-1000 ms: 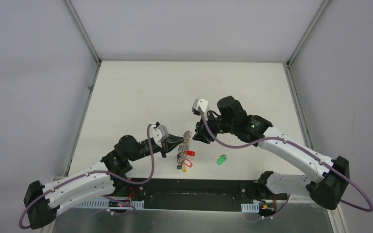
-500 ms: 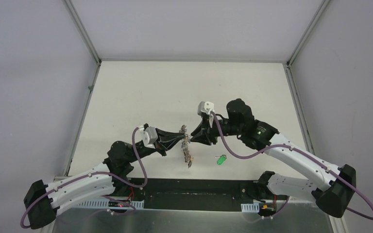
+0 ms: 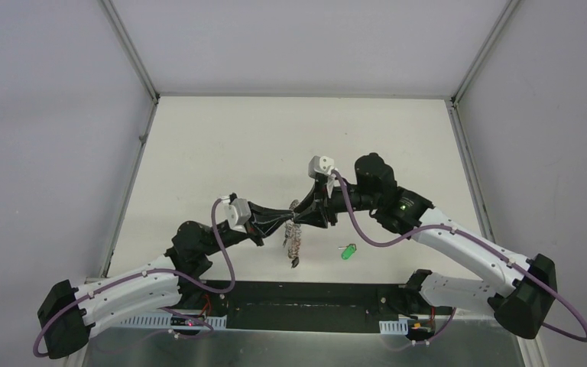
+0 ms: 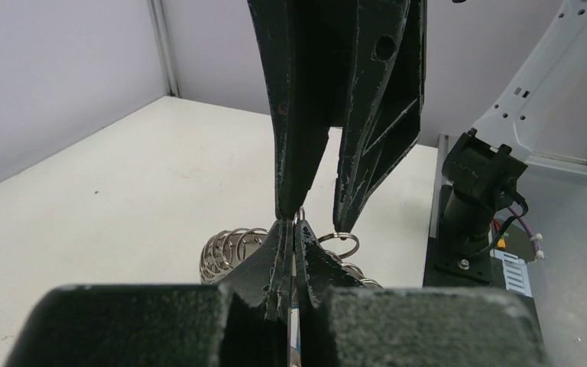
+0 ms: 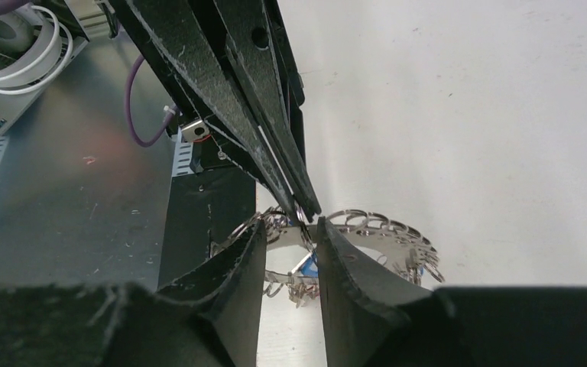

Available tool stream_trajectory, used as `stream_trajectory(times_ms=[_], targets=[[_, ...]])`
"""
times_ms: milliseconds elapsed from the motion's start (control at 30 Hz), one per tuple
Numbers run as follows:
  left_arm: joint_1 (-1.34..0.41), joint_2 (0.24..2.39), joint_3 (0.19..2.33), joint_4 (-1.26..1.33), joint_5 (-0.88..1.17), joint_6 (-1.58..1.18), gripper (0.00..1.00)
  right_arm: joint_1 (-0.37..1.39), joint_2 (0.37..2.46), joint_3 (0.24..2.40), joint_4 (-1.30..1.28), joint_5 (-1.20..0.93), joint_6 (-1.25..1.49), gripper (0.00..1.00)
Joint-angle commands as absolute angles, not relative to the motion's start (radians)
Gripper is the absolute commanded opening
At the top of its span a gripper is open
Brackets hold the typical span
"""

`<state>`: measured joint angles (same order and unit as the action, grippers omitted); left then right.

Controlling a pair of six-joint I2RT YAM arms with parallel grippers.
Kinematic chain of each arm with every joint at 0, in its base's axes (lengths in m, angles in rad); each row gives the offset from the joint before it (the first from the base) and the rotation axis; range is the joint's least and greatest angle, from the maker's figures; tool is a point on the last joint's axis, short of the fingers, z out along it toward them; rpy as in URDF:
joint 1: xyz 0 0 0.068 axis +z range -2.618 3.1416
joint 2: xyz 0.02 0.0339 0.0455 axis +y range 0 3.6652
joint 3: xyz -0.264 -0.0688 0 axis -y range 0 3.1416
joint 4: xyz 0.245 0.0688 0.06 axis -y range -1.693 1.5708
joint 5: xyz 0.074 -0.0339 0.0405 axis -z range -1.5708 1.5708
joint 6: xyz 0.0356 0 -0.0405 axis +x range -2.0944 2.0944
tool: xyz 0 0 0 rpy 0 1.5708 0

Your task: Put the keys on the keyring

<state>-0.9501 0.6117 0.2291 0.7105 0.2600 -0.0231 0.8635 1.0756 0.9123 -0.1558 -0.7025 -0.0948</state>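
Left pincer (image 3: 285, 222) is clamped tight on the keyring (image 3: 294, 243), a thin strip of metal pinched between its tips. The big change in this last second: the whole bunch has come up off the table (image 3: 222, 145). A second ago it lay there with red and yellow tags fanned out; now it dangles in a narrow cluster below the grip. The right pincer (image 3: 303, 219) has closed the distance too, from standing apart to nose-to-nose with its partner. Its jaws are parted, one on each side of the left tips and the ring's top arc, squeezing nothing yet. That looks like a second hold being set up, so the ring can be steadied or spread. A sliver of blue (image 5: 308, 265) shows low between the right fingers, perhaps the blue tag, but there's too little to be sure. Further out, the green key (image 3: 347, 251) lies flat on the table, unchanged, to the right of the hanging bunch and well apart from both pincers, so it is not yet threaded.
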Motion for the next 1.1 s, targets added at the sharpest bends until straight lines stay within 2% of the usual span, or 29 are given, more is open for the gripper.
stream_trajectory(times_ms=[0,33,133,200,267,400,500,700,1067], targets=[[-0.958,0.631,0.241,0.812,0.253,-0.052,0.0,0.881,1.12,0.952,-0.093,-0.742,-0.043,0.3],[-0.958,0.633,0.241,0.815,0.253,-0.051,0.0,0.884,1.127,0.954,-0.092,-0.741,-0.042,0.27],[-0.958,0.631,0.241,0.814,0.248,-0.051,0.0,0.887,1.131,0.953,-0.097,-0.725,-0.046,0.1],[-0.958,0.622,0.238,0.805,0.238,-0.05,0.0,0.887,1.122,0.953,-0.12,-0.692,-0.06,0.08],[-0.958,0.61,0.233,0.781,0.224,-0.051,0.0,0.887,1.105,0.951,-0.148,-0.637,-0.069,0.15],[-0.958,0.602,0.22,0.758,0.188,-0.065,0.0,0.884,1.054,0.928,-0.181,-0.523,-0.072,0.5],[-0.959,0.617,0.24,0.706,0.178,-0.066,0.0,0.88,1.013,0.9,-0.196,-0.444,-0.059,0.7],[-0.958,0.727,0.299,0.671,0.133,-0.074,0.0,0.869,0.946,0.862,-0.248,-0.321,-0.024,0.76],[-0.959,1.011,0.409,0.863,0.097,-0.072,0.0,0.858,0.879,0.813,-0.284,-0.204,0.058,0.83]])
